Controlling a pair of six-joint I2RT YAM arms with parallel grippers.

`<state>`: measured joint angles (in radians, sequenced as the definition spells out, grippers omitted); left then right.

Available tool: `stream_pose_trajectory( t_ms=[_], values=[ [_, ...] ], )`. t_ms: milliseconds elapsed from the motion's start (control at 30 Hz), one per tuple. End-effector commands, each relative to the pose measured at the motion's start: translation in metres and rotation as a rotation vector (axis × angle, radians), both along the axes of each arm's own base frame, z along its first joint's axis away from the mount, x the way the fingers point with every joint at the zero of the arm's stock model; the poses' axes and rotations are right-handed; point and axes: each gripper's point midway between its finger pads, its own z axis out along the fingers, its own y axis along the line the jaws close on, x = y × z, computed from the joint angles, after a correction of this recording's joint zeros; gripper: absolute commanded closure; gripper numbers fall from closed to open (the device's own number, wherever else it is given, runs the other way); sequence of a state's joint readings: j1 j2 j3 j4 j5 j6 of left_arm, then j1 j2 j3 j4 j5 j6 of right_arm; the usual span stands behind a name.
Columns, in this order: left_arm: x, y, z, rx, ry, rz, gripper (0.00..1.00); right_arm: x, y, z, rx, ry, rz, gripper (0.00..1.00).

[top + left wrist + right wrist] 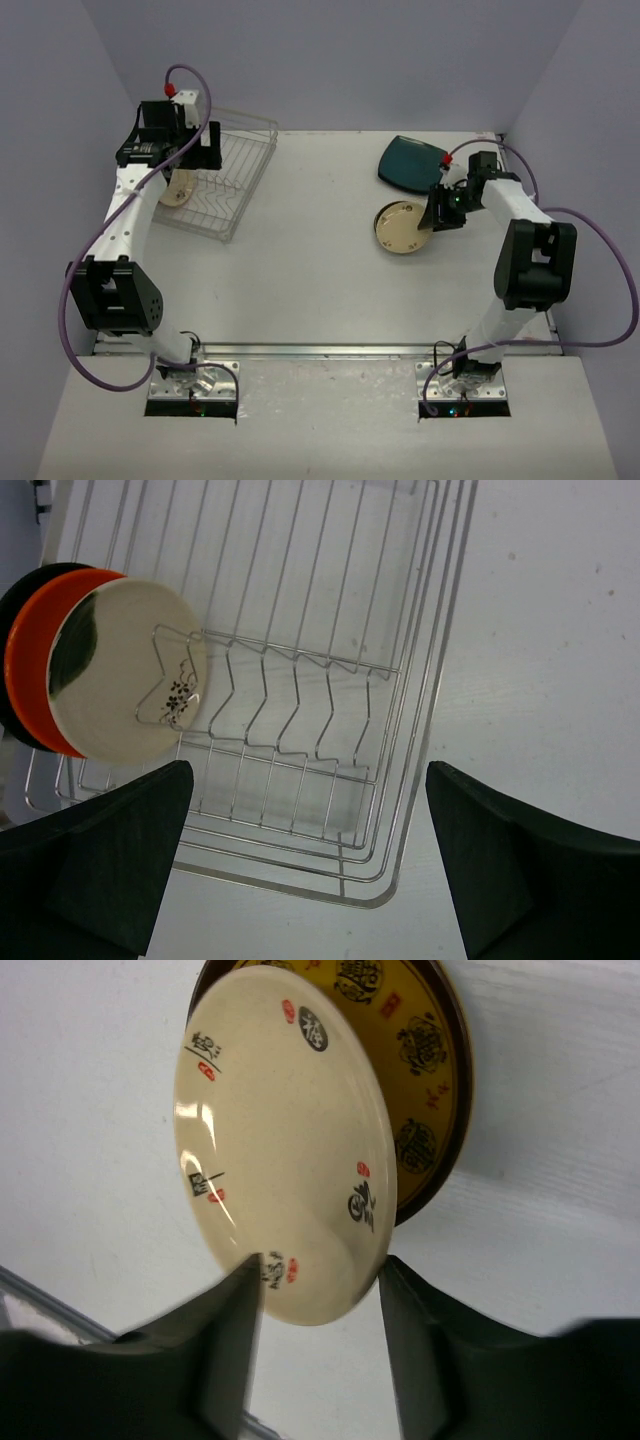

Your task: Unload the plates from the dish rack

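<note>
From the top view I see a pale, whitish surface (pixel 320 290) filling the middle of the frame. Plain lavender walls (pixel 330 60) close off the upper part and both sides. A metal strip (pixel 330 351) runs across the lower part.

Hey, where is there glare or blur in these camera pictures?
Right wrist view: bright glare patches on the cream plate, and the right gripper's fingers look soft. Left wrist view: dish rack wires sharp, the left gripper's fingers blurred. Top view: even light, faint shadows.
</note>
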<state>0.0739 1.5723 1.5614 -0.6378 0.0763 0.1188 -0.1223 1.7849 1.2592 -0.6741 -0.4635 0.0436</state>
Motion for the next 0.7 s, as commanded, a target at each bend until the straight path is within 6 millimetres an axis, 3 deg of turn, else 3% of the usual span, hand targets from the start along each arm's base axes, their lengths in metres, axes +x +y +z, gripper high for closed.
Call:
stream_pose_trajectory(
  t_ms=[0, 100, 200, 333, 500, 600, 667],
  values=[
    [0.010, 0.029, 0.016, 0.016, -0.053, 0.096, 0.00, 0.025, -0.009, 0.041, -0.050, -0.117, -0.014, 0.01],
    [0.010, 0.043, 0.018, 0.038, -0.042, 0.107, 0.00, 0.030, -0.013, 0.060, -0.078, -0.170, -0.018, 0.01],
    [0.011, 0.070, 0.026, 0.036, -0.026, 0.062, 0.04, 0.034, -0.015, 0.089, -0.096, -0.258, -0.017, 0.01],
    [0.009, 0.104, 0.029, 0.053, 0.009, 0.021, 0.32, 0.033, -0.011, 0.113, -0.106, -0.346, -0.006, 0.01],
    [0.011, 0.126, 0.012, 0.138, 0.063, -0.004, 0.54, 0.030, -0.004, 0.110, -0.188, -0.385, 0.041, 0.01],
    [0.018, 0.136, -0.002, 0.180, 0.094, -0.018, 0.67, 0.023, 0.019, 0.104, -0.260, -0.404, 0.126, 0.01],
    [0.021, 0.136, -0.007, 0.203, 0.105, -0.056, 0.70, 0.021, 0.029, 0.104, -0.268, -0.419, 0.152, 0.01]
  ],
)
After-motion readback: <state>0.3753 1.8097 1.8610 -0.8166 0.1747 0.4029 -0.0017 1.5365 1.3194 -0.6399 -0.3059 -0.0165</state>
